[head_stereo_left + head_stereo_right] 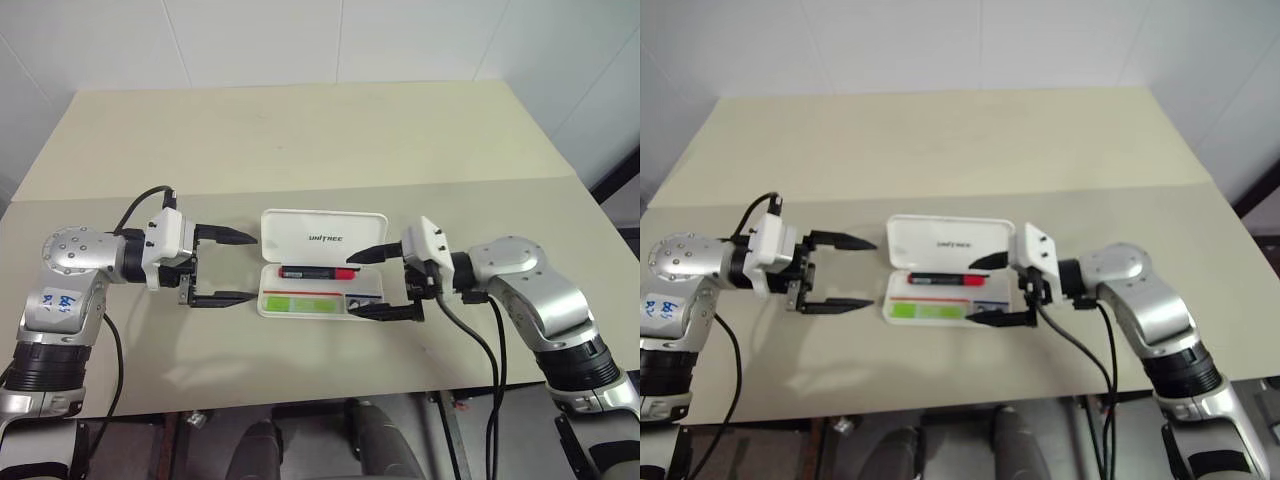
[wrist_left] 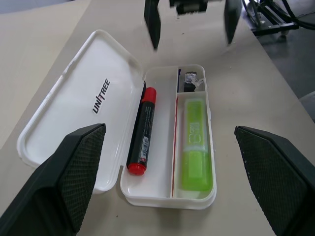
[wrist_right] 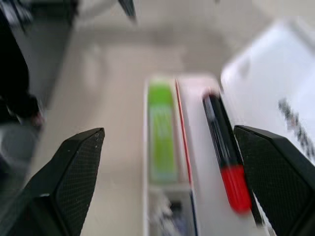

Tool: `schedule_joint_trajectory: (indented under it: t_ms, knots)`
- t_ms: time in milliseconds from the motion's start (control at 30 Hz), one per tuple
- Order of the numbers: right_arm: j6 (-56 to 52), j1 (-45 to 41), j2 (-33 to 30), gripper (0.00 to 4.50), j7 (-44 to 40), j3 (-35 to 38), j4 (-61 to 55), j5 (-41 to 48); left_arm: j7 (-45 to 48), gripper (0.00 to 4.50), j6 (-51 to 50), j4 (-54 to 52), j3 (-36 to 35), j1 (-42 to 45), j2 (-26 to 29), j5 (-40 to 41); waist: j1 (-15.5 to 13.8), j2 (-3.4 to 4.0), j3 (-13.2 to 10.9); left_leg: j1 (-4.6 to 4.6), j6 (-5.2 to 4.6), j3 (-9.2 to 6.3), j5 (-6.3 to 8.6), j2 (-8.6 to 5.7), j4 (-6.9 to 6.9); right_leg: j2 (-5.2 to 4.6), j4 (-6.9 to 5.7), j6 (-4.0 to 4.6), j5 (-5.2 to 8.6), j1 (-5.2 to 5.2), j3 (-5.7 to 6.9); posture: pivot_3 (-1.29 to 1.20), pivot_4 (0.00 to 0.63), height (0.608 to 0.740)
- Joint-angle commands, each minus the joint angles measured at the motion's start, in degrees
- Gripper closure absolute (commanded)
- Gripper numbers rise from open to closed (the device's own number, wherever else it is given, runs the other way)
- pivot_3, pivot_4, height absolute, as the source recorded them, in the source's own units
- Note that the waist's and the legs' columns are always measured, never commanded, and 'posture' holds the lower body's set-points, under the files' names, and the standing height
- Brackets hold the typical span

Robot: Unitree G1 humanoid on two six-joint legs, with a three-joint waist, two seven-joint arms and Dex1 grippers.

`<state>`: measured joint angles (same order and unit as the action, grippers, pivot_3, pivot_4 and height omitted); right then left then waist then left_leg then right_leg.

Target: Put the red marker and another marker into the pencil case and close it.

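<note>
Pencil case (image 1: pixel 322 268), lid laid back: green marker (image 1: pixel 300 304) in near compartment; red marker (image 1: pixel 318 272) behind it. Left wrist view adds a small dark item (image 2: pixel 189 80) at the tray's end. Left gripper (image 1: pixel 226 267) and right gripper (image 1: pixel 378 283) flank the case, released, empty.

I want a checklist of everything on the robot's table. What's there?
Surface: beige table, bare around the case.
Job's things: white hard plastic pencil case lies open; black marker with red cap and lime green marker inside, in separate compartments.
Clutter: small dark item in the case's end compartment.
Grippers: left gripper open, empty; right gripper open, empty.
Cables: black cables along both arms.
Surroundings: white tiled wall.
</note>
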<state>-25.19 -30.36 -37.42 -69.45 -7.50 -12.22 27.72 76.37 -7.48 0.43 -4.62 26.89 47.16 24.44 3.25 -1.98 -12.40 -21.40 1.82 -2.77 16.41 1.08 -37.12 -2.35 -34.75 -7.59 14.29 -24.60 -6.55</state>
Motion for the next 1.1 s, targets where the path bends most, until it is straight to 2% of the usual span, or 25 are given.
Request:
schedule_joint_trajectory:
  t_ms: [33, 167, 367, 400, 600, 833, 967, 1100]
  knots:
    - [1.95, 1.47, 0.31, 0.05, 1.33, 7.88, -3.32, 5.18, 0.15, 0.0, -0.97, -1.32, -3.3, 0.38, 1.77, 2.45, -0.01, 0.0, 0.0, 0.0, 0.0, 0.0, 0.0, 0.0, 0.0, 0.0, 0.0, 0.0, 0.0, 0.0, 0.0, 0.0, 0.15, 0.74]
    - [3.01, 4.17, -2.09, 0.05, 0.37, 13.04, -3.7, 7.28, 0.36, 0.0, -1.97, -0.44, -4.81, -0.17, 2.22, 3.68, -0.02, 0.0, 0.0, 0.06, 0.0, 0.0, 0.0, 0.0, 0.01, 0.01, -0.02, 0.0, 0.0, 0.03, 0.0, 0.0, 0.15, 0.74]
    - [7.46, 6.41, -4.04, 0.0, -0.54, 17.17, -0.97, 6.51, 0.6, 1.93, -2.88, 2.98, -6.2, 1.03, 1.49, 5.38, 0.16, 0.01, -0.01, 0.08, 0.0, 0.04, 0.0, -0.01, 0.01, 0.01, -0.01, 0.01, 0.01, 0.05, -0.02, 0.0, 0.15, 0.74]
    - [7.25, 6.3, -4.21, 0.0, -0.7, 17.58, -0.53, 7.16, 0.55, 2.38, -3.76, 3.34, -6.28, 1.37, 1.28, 6.03, 0.16, 0.01, 0.0, 0.09, 0.0, 0.03, 0.0, 0.0, 0.0, 0.02, -0.03, 0.01, 0.01, 0.04, -0.02, 0.0, 0.15, 0.74]
    - [7.42, 3.7, -3.28, 0.0, 1.67, 19.1, 1.9, 8.79, 0.29, 4.38, -6.61, 4.89, -6.02, 2.51, 0.53, 7.26, 0.12, 0.02, -0.01, 0.1, 0.0, 0.03, 0.0, -0.01, -0.01, 0.02, -0.07, 0.02, 0.01, 0.04, -0.03, 0.0, 0.15, 0.74]
    - [7.46, 3.06, -4.53, 0.0, 1.82, 19.02, 3.15, 8.14, -2.7, 4.45, -5.94, 8.21, -5.41, 5.79, -0.66, 4.65, -0.04, 0.02, -0.01, 0.09, 0.0, 0.02, 0.0, 0.0, 0.01, 0.01, -0.06, 0.02, 0.01, 0.04, -0.01, 0.0, 0.15, 0.74]
    - [7.84, 3.02, -5.12, 0.0, 2.88, 19.26, 3.84, 6.96, -15.65, 4.45, -5.41, 15.89, -5.63, 13.1, -4.64, -0.37, -0.28, 0.01, -0.02, 0.09, 0.0, -0.01, 0.0, -0.02, -0.05, 0.01, -0.08, -0.01, -0.01, 0.06, 0.0, 0.0, 0.15, 0.74]
    - [7.68, 3.59, -4.87, 0.0, 3.53, 18.82, 2.84, 7.07, -22.06, 4.45, -4.59, 22.4, -3.35, 16.28, -6.49, -5.77, -0.1, 0.02, -0.02, 0.1, 0.0, -0.02, -0.01, -0.07, -0.06, -0.02, -0.1, -0.05, -0.02, 0.09, -0.02, 0.0, 0.15, 0.74]
